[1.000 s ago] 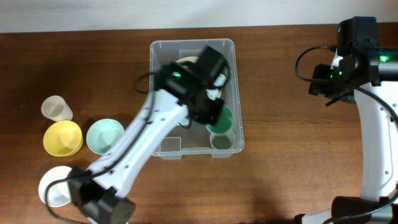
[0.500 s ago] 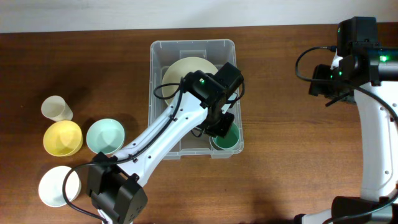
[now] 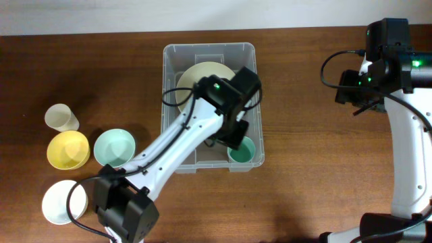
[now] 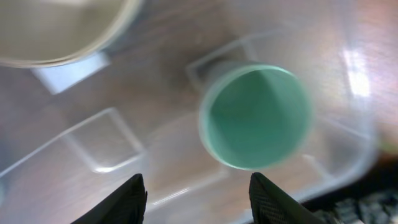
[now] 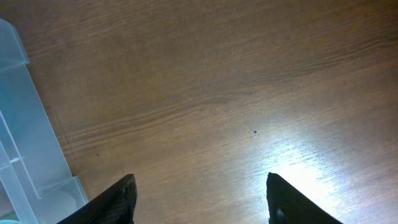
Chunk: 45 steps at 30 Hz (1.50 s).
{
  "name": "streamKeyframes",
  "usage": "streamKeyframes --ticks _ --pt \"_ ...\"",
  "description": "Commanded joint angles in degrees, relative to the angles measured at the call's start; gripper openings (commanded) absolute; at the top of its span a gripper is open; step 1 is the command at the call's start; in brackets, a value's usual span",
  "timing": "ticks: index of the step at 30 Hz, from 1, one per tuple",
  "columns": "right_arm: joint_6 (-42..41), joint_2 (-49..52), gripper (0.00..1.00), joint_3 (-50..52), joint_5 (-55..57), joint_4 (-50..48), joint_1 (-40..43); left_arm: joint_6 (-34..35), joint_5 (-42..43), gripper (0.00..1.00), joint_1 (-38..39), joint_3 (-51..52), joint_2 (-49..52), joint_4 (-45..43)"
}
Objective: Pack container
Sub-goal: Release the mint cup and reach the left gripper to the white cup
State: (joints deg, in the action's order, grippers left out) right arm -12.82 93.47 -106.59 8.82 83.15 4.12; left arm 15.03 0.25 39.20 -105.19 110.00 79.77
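The clear plastic container stands at the table's middle. Inside it a cream bowl lies at the back and a green cup stands upright in the front right corner. My left gripper hovers in the container just above and beside that cup. In the left wrist view the green cup sits free ahead of the open left gripper, with the cream bowl and a white label beyond. My right gripper is open over bare wood, right of the container's corner.
Left of the container stand a cream cup, a yellow bowl, a mint bowl and a white bowl. The right arm stays at the table's right side. The container's wall is close to the cup.
My left gripper carried the green cup to the container's front right corner, then opened and let it go. The right arm has not moved.
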Motion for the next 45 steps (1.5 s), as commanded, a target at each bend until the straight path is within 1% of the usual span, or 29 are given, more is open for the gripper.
streamKeyframes --ticks 1,3,4,8,9,12,14,18,21,24,30,37,40,42,43,45 --pt "0.3 -1.2 0.62 0.3 0.9 0.0 0.5 2.6 -10.6 0.59 -7.1 -2.0 -6.5 0.2" --pt "0.3 -1.2 0.62 0.3 0.9 0.0 0.5 3.0 -12.6 0.69 -12.7 -2.6 -10.2 -0.3" --pt "0.3 -1.2 0.62 0.3 0.9 0.0 0.5 3.0 -12.7 0.74 -17.2 -2.6 -12.6 -1.1" --pt "0.3 -1.2 0.62 0.3 0.9 0.0 0.5 2.9 -12.5 0.86 -33.4 -2.6 -16.3 -1.9" --pt "0.3 -1.2 0.62 0.3 0.9 0.0 0.5 2.9 -12.3 0.87 -38.6 -2.6 -16.3 -1.9" --pt "0.3 -1.2 0.63 0.3 0.9 0.0 0.5 2.2 -9.9 0.87 -51.0 -1.9 -14.5 -1.9" --pt "0.3 -1.2 0.63 0.3 0.9 0.0 0.5 2.1 -7.8 0.87 -57.7 -1.2 -12.2 -1.9" --pt "0.3 -1.2 0.63 0.3 0.9 0.0 0.5 2.1 -4.3 0.87 -66.5 -0.5 -6.6 -1.9" --pt "0.3 -1.2 0.62 0.3 0.9 0.0 0.5 2.0 -2.7 0.87 -70.3 -0.5 -2.2 -2.3" --pt "0.3 -1.2 0.62 0.3 0.9 0.0 0.5 2.0 -2.3 0.87 -72.1 -0.5 2.2 -3.0" --pt "0.3 -1.2 0.63 0.3 0.9 0.0 0.5 2.0 -2.3 0.87 -72.3 -0.5 9.8 -7.0" --pt "0.3 -1.2 0.63 0.3 0.9 0.2 0.5 0.1 -2.3 0.87 -72.3 -0.5 12.1 -13.3" --pt "0.3 -1.2 0.63 0.3 0.9 0.2 0.5 0.1 -1.6 0.82 -72.3 -0.5 12.2 -14.9" --pt "0.3 -1.2 0.63 0.3 0.9 0.2 0.5 0.1 -0.9 0.72 -72.2 -0.5 12.3 -15.8" --pt "0.3 -1.2 0.63 0.3 0.9 0.2 0.5 0.1 -0.8 0.64 -72.2 -0.5 12.4 -16.2" --pt "0.3 -1.2 0.63 0.3 0.9 0.2 0.5 0.2 -0.6 0.57 -72.2 -0.5 12.8 -16.6"
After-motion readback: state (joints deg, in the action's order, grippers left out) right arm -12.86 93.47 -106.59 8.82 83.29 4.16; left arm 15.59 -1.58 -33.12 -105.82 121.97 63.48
